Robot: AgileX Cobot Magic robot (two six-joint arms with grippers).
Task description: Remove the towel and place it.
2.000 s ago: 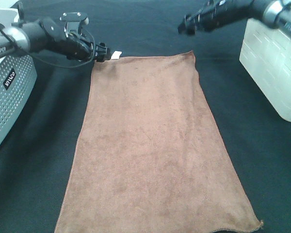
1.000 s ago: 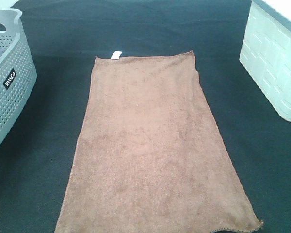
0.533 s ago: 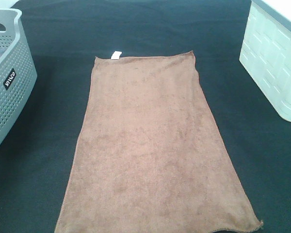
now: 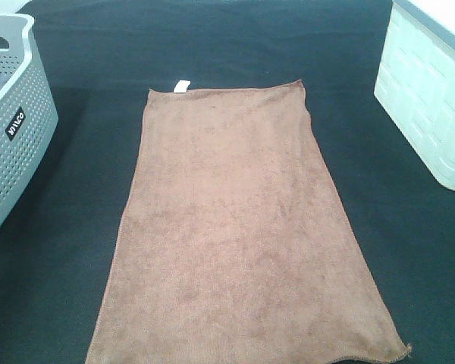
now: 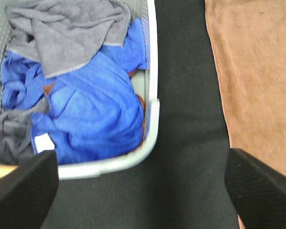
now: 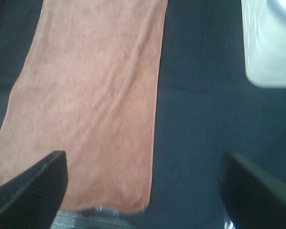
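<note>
Currently your towel [image 4: 239, 227] lies flat and spread on the black table cloth [image 4: 212, 45], white tag [image 4: 181, 86] at its far corner, between the grey basket [image 4: 15, 136] and the white bin [image 4: 428, 98]. Your left gripper [image 5: 143, 191] and right gripper [image 6: 143, 191] both hang wide apart, holding nothing. Blue cloths [image 5: 86, 109] fill the basket.

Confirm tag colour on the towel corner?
White. The tag sits at the towel's far left corner, clearest in the exterior high view.
</note>
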